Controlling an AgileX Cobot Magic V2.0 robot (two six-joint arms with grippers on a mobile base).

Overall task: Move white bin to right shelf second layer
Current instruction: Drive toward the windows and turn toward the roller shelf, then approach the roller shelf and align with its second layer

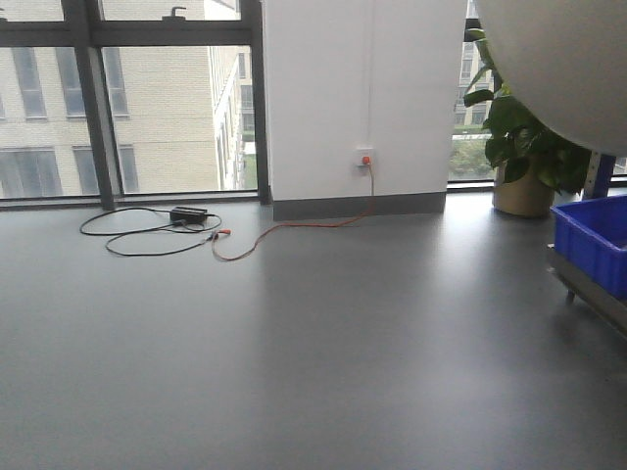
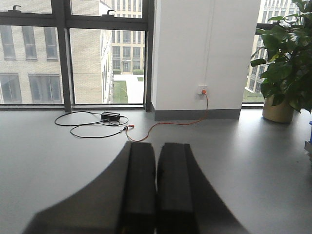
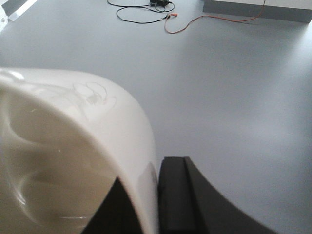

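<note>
Front view: the white bin point(image 1: 568, 69) is hanging up in the top right corner, really close to the camera, so you only get its rounded underside. It's well above the grey floor point(image 1: 313, 343). Below it a blue crate point(image 1: 593, 240) sits on a steel ledge point(image 1: 588, 289), with a potted plant point(image 1: 519, 137) behind. Further back an orange cable point(image 1: 294, 227) runs from a wall socket point(image 1: 364, 157) toward a loop of black cable point(image 1: 137, 230) under the windows point(image 1: 147, 108).

Left wrist view: the left pincer point(image 2: 157, 151) has its two dark fingers point(image 2: 141, 185) pressed together with nothing between them, pointing out over the bare floor toward the same cables and plant.

Right wrist view: the right pincer point(image 3: 151, 180) is clamped on the bin's wall. One dark finger point(image 3: 175, 195) sits flat against the outside, and the other is down inside the tub. The glossy cream rim curves across the left half of the shot, with floor, the cables and the foot of the wall behind it.
</note>
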